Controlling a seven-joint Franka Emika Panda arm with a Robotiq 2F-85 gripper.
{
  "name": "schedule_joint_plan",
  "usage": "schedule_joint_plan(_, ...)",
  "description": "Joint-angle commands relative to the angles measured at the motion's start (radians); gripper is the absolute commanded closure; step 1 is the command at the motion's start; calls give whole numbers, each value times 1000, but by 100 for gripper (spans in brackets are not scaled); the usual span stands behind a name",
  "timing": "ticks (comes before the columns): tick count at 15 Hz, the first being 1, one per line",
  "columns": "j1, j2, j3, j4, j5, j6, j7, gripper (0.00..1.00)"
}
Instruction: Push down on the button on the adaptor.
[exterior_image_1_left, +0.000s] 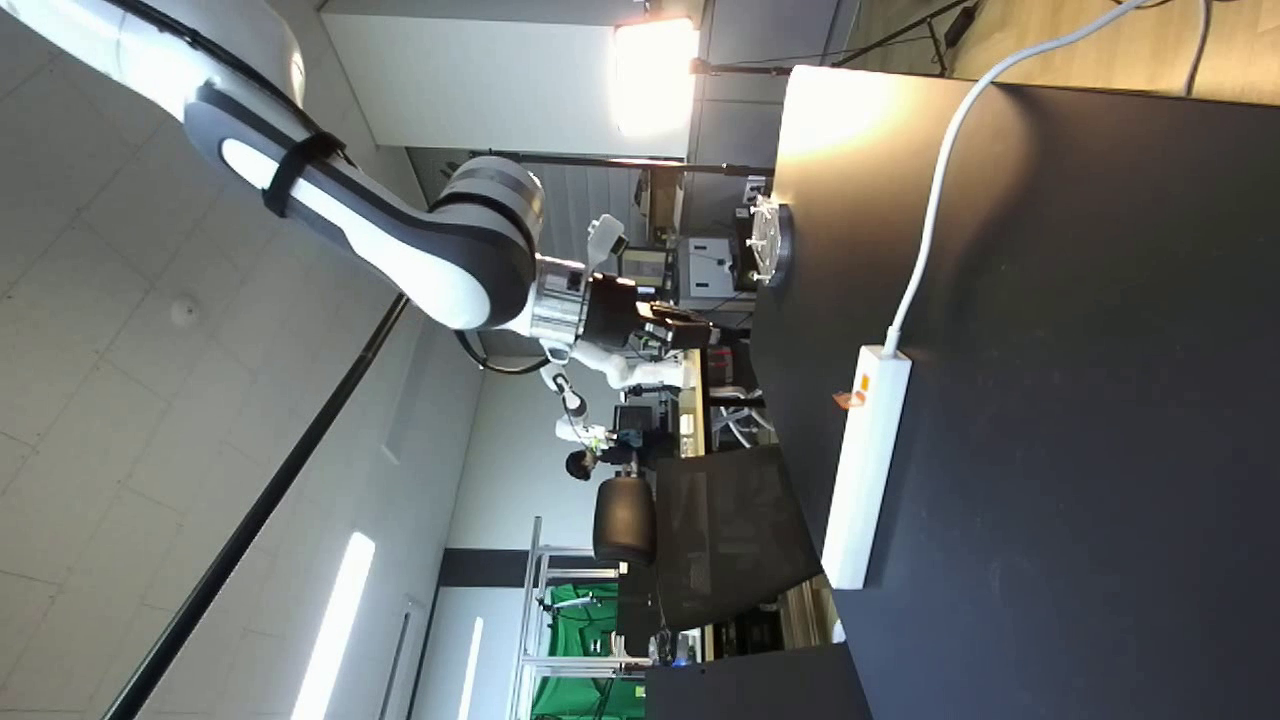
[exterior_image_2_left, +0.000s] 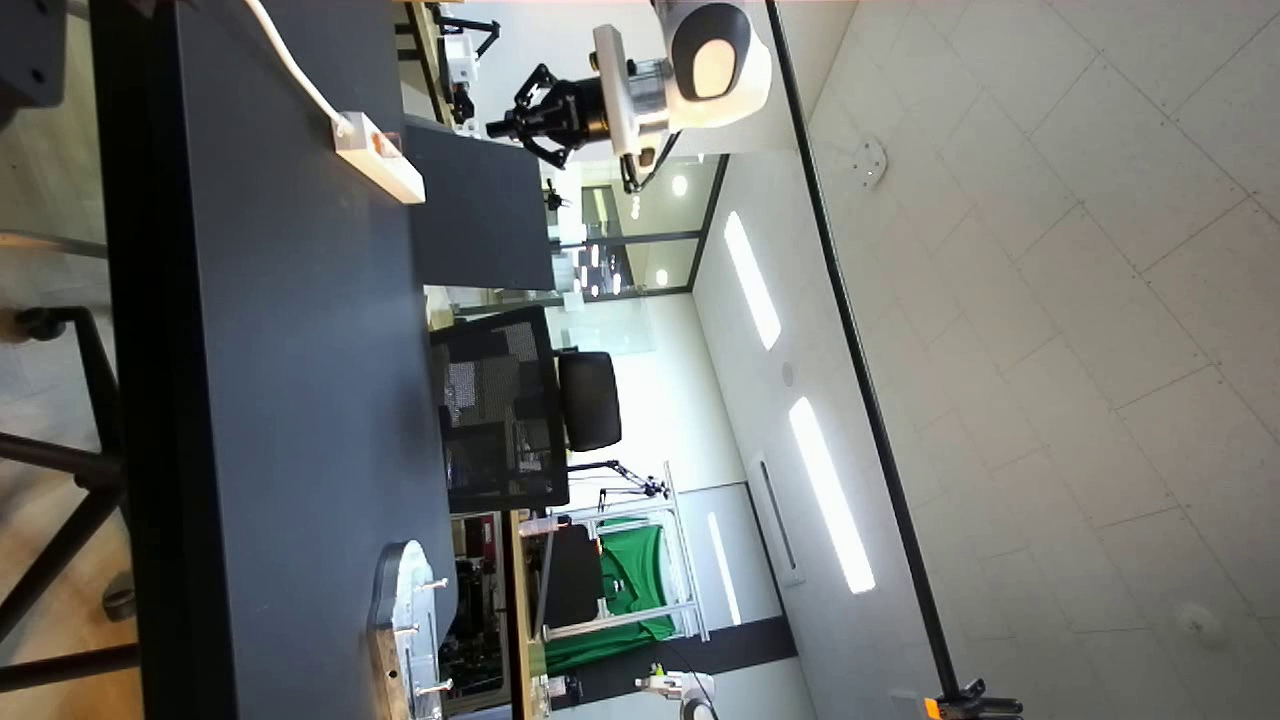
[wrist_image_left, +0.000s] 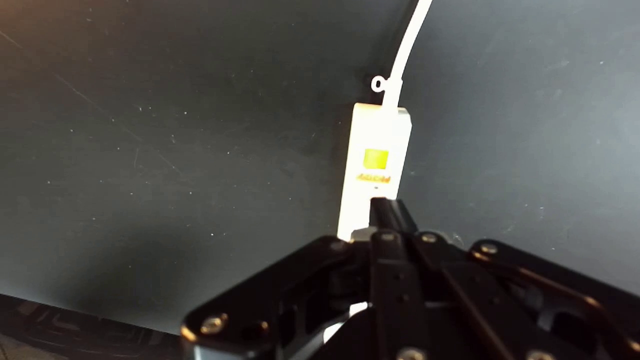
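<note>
The white adaptor (exterior_image_1_left: 867, 480) lies on the black table, shown in both exterior views (exterior_image_2_left: 385, 168). Its white cord (exterior_image_1_left: 930, 220) leaves one end. In the wrist view the adaptor (wrist_image_left: 357, 200) runs under the gripper, which hides its lower part. The button (wrist_image_left: 376, 159) looks like a yellow square near the cord end, with a line of orange marks (wrist_image_left: 373, 178) below it. An orange patch at the same end (exterior_image_1_left: 865, 382) shows in an exterior view. My gripper (wrist_image_left: 390, 202) is shut and empty, pointing down, above the table and apart from the adaptor (exterior_image_2_left: 497, 130).
The black table (exterior_image_1_left: 1050, 450) carries a clear plate with pegs (exterior_image_1_left: 768, 240) near its edge, also in an exterior view (exterior_image_2_left: 410, 620). A black mesh chair (exterior_image_2_left: 500, 420) stands beyond the edge. The table edge crosses the lower left of the wrist view.
</note>
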Motion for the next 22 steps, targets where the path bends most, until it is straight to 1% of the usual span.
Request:
schedule_joint_plan(1,-4,83,10,16,-77,107,142,100)
schedule_joint_plan(6,7,198,9,28,-134,227,235,100)
schedule_joint_plan(9,13,264,8,55,-146,282,264,100)
schedule_joint_plan(11,25,304,-2,80,-156,297,277,100)
schedule_joint_plan(15,18,371,19,145,-158,271,280,100)
schedule_joint_plan(18,-1,404,49,188,-155,247,265,100)
schedule_joint_plan(19,0,409,51,202,-162,218,258,100)
schedule_joint_plan(20,-17,402,71,212,-160,163,242,100)
schedule_joint_plan(21,-4,397,56,169,-164,232,253,99)
schedule_joint_plan(22,-9,400,65,182,-163,204,251,99)
